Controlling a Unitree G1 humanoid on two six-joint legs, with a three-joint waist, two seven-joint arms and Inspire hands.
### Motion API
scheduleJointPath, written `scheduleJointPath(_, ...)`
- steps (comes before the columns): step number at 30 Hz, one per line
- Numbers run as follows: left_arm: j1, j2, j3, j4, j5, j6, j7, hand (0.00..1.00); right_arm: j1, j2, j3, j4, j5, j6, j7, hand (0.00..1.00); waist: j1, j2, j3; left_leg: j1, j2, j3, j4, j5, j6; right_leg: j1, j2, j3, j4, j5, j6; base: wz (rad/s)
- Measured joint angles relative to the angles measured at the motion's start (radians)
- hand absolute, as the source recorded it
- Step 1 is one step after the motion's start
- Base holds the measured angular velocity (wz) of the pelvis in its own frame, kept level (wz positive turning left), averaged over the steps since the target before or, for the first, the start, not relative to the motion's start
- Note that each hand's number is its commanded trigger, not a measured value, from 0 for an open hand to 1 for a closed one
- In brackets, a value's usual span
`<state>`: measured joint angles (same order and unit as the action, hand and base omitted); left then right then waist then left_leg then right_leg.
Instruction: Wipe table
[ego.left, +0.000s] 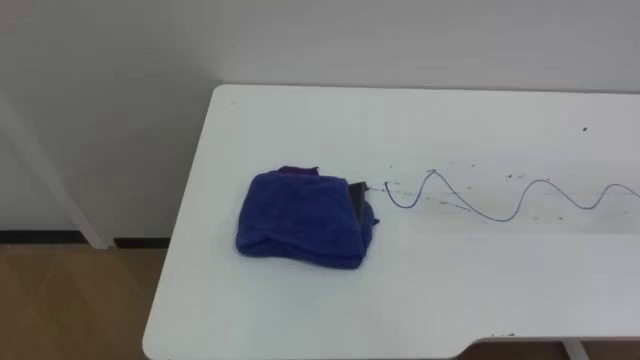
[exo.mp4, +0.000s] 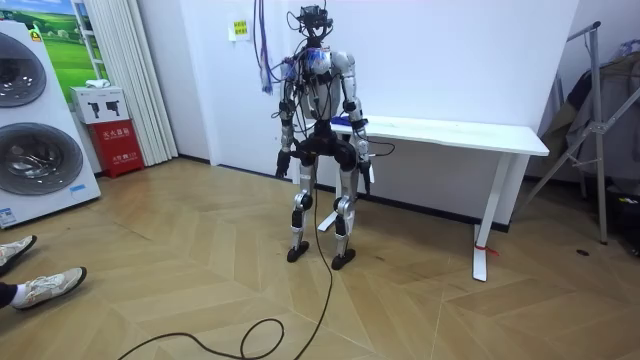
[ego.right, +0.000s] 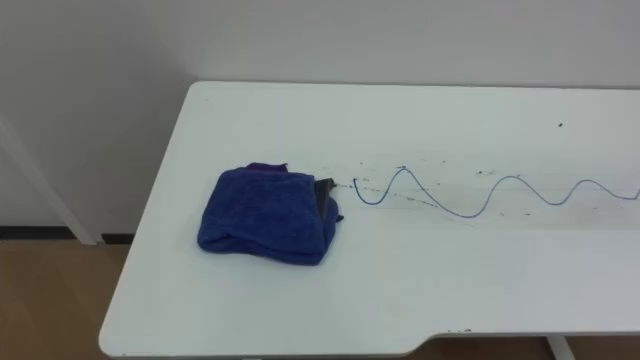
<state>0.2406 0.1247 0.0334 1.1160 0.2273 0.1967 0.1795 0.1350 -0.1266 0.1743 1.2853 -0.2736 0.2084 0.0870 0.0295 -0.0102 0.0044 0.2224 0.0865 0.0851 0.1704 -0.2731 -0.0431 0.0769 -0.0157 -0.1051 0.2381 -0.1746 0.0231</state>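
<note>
Currently, in the left eye view, a blue cloth (ego.left: 300, 218) is lying bunched on the white table (ego.left: 450, 280), near the table's left end and about midway between its far and near edges. A dark scrap (ego.left: 358, 194) is peeking out from under the cloth's right side. Just right of that, a wavy blue line (ego.left: 500, 205) is running across the table top toward the table's right end.

In the room view, the robot is standing upright on the wooden floor (exo.mp4: 200, 280) at the table's end on the room view's left, facing the table. Its left hand (exo.mp4: 283, 166) and right hand (exo.mp4: 366, 180) are hanging at its sides, lower than the table top and apart from the cloth lying up there; both hands are open.

In the right eye view, the cloth is resting on the table top, with the line starting just beside it.
</note>
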Motion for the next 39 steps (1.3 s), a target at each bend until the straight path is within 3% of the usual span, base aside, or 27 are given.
scheduleJointPath(14, -0.005, 0.001, 0.001, -0.005, 0.003, -0.001, 0.005, 0.00, -0.011, -0.001, -0.001, 0.003, 0.050, -0.006, 0.003, 0.00, 0.001, -0.001, 0.0005, 0.000, 0.000, 0.000, 0.000, 0.000, 0.000, 0.004, -0.001, -0.002, -0.002, 0.000, 0.000, 0.00)
scheduleJointPath(20, 0.007, 0.001, 0.003, -0.004, 0.001, 0.005, 0.002, 0.00, 0.001, 0.000, -0.004, 0.012, 0.149, 0.001, -0.006, 0.00, -0.001, -0.002, 0.0011, 0.008, 0.000, 0.000, 0.000, 0.000, 0.000, 0.009, 0.000, 0.001, -0.002, -0.001, 0.001, 0.00)
scheduleJointPath(23, 0.009, 0.000, 0.028, -0.009, 0.001, 0.015, -0.009, 0.00, 0.025, 0.000, -0.049, 0.013, 0.263, 0.003, -0.021, 0.00, -0.001, -0.004, 0.0011, 0.010, -0.002, 0.000, -0.002, 0.000, 0.000, 0.005, -0.002, 0.001, -0.003, -0.006, 0.002, 0.00)
scheduleJointPath(29, 0.045, 0.005, 0.143, -0.058, 0.001, 0.021, -0.013, 0.00, 0.049, -0.009, -0.304, 0.067, 0.545, 0.002, -0.085, 0.00, -0.052, -0.012, -0.0002, 0.016, 0.000, -0.002, -0.004, 0.000, 0.000, 0.011, -0.001, 0.000, -0.001, -0.007, 0.002, 0.00)
scheduleJointPath(32, 0.047, 0.013, 0.232, -0.065, 0.001, 0.020, -0.011, 0.00, 0.055, -0.037, -0.464, 0.079, 0.714, 0.006, -0.116, 0.00, -0.080, -0.030, 0.0013, 0.016, 0.000, 0.004, -0.004, 0.000, 0.000, 0.005, 0.000, 0.012, -0.006, -0.007, 0.001, -0.07)
scheduleJointPath(36, 0.046, 0.035, 0.258, -0.066, -0.001, 0.018, 0.006, 0.00, 0.049, -0.099, -0.587, 0.074, 0.831, 0.011, -0.200, 0.00, -0.108, -0.049, -0.0009, 0.011, 0.001, 0.016, -0.017, -0.005, 0.007, 0.004, 0.005, 0.020, -0.015, 0.000, 0.004, -0.09)
scheduleJointPath(39, 0.046, 0.042, 0.285, -0.093, -0.002, 0.011, 0.009, 0.00, 0.041, -0.158, -0.675, 0.016, 0.895, 0.007, -0.278, 0.00, -0.109, -0.050, -0.0016, 0.011, 0.000, 0.029, -0.022, -0.007, 0.010, 0.001, 0.005, 0.024, -0.018, 0.010, 0.006, -0.10)
